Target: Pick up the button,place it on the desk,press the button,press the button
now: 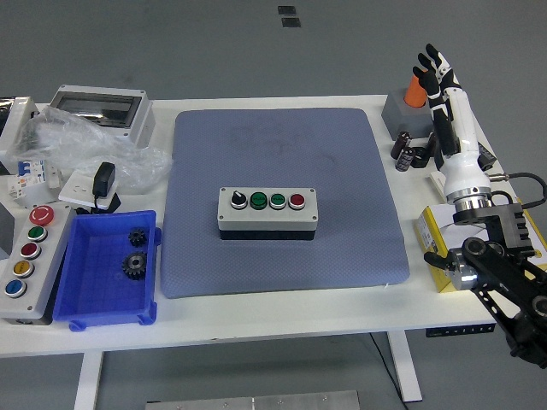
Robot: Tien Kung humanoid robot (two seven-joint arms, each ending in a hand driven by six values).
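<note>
— Location of the button box [267, 211]?
— On the blue mat [282, 145], around the middle of the table [273, 313], flat, one black knob, two green caps and one red cap facing up.
— Right hand [443, 90]?
— Raised over the table's far right corner, well apart from the box. Fingers [430, 58] released, straight, grasping nothing.
— Left hand?
— Not visible.
— Other items?
— Blue bin [106, 272] with two gears [135, 253] near the left front corner.

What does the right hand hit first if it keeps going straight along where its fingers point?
Likely nothing. The right hand points up and away past the table's far edge, toward bare floor. The orange cylinder sits just beside that line; depth is unclear.
</note>
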